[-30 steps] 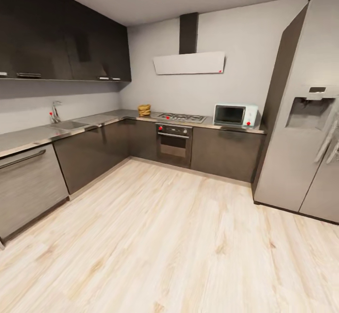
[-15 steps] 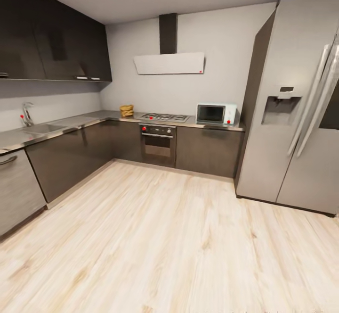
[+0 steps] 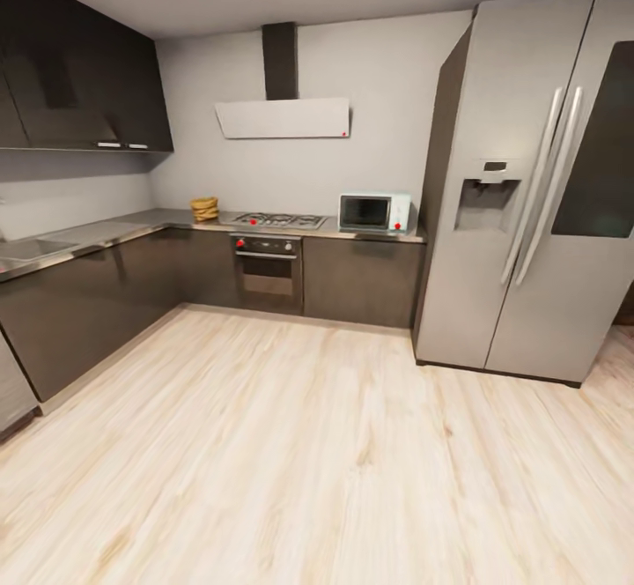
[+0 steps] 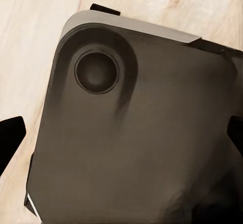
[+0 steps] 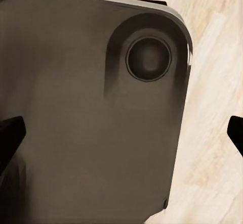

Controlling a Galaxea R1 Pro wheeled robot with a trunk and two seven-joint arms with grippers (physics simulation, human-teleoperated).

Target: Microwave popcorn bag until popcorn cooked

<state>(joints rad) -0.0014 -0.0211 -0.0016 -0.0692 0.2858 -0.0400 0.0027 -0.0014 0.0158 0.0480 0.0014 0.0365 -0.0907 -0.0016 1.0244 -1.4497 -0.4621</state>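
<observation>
Far across the kitchen, the tan-brown popcorn bag (image 3: 204, 208) sits on the grey countertop (image 3: 114, 229) near the corner, left of the hob. The pale mint microwave (image 3: 374, 212) stands on the same countertop next to the fridge, its dark door closed. The popcorn is too far off to make out. In the left wrist view my left gripper (image 4: 121, 138) is open, its dark fingertips (image 4: 10, 140) wide apart over my own dark base and the floor. My right gripper (image 5: 121, 135) is likewise open, with nothing between its fingers.
A tall silver fridge (image 3: 519, 215) stands at the right. A built-in oven (image 3: 267, 268) with a gas hob (image 3: 280, 219) sits under the hood (image 3: 282, 116). Dark cabinets (image 3: 79, 312) run along the left. Light wooden floor (image 3: 308, 444) stretches between me and the counters.
The whole head view has swung to the right: the counters, bag and microwave slid leftward in the picture and the sink tap left it, while the fridge came fully into sight.
</observation>
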